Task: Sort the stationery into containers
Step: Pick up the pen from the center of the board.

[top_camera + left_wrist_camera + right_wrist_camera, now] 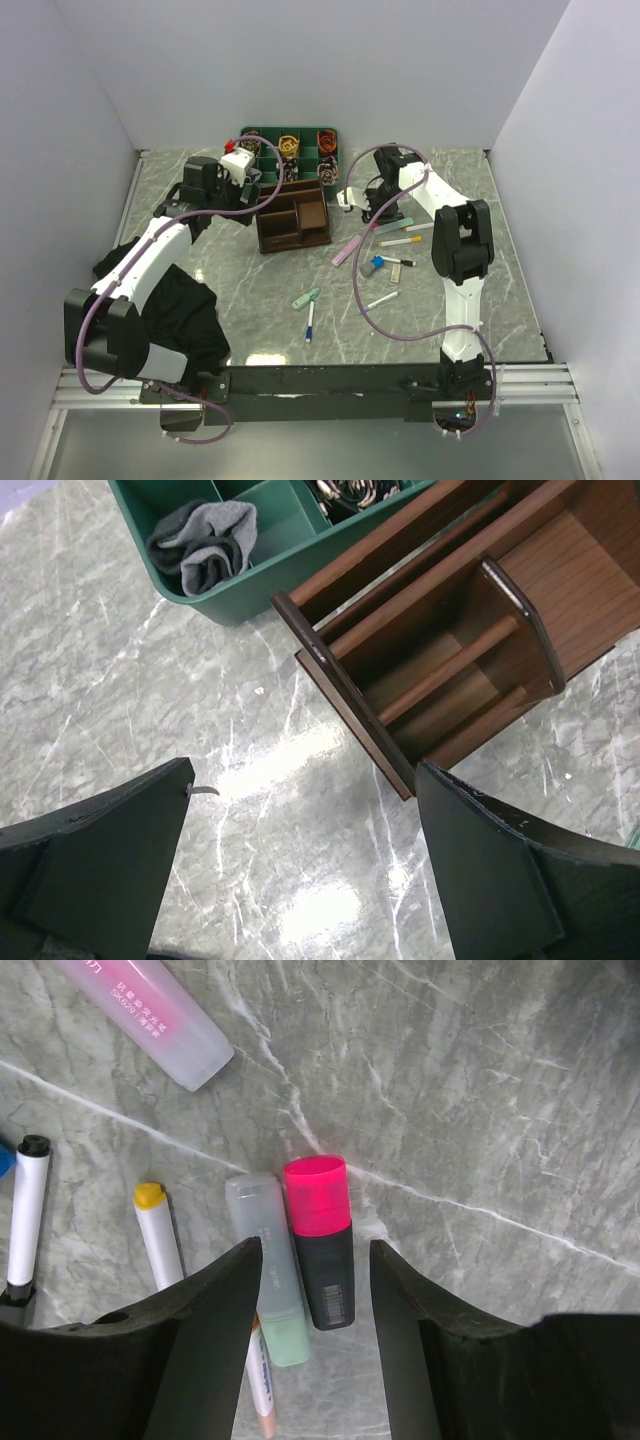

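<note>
The right claw (315, 1252) is low over the bench (250, 300), to the right of the brown organiser (293, 215). Its jaws are partly open and straddle two highlighters lying side by side. One is a pink-capped highlighter (320, 1250) with a dark body. The other is a mint-green highlighter (268, 1260) with a clear cap. There is a gap between the pink one and the jaw on its side. The other jaw is at the edge of the mint one, and I cannot tell whether it touches. Both highlighters lie flat on the bench, and nothing is gripped.

Just beside them are a white pen with a yellow cap (158, 1238), a white marker with a black cap (28, 1210) and a pale pink-lilac bar (150, 1015). Nearer the arm bases are a mint-green clip (306, 298), a blue pen (310, 322), a short grey-blue cylinder (375, 266) and a thin white pen (382, 300), all loose on the bench and apart from the organiser.

The left claw (305, 775) is wide open and holds nothing. It hangs above bare bench just beside the near corner of the organiser, whose visible compartments hold nothing. Behind the organiser is a green tray (230, 600) with a rolled grey cloth (205, 545) in one compartment. A black cloth (190, 320) lies by the left arm.
</note>
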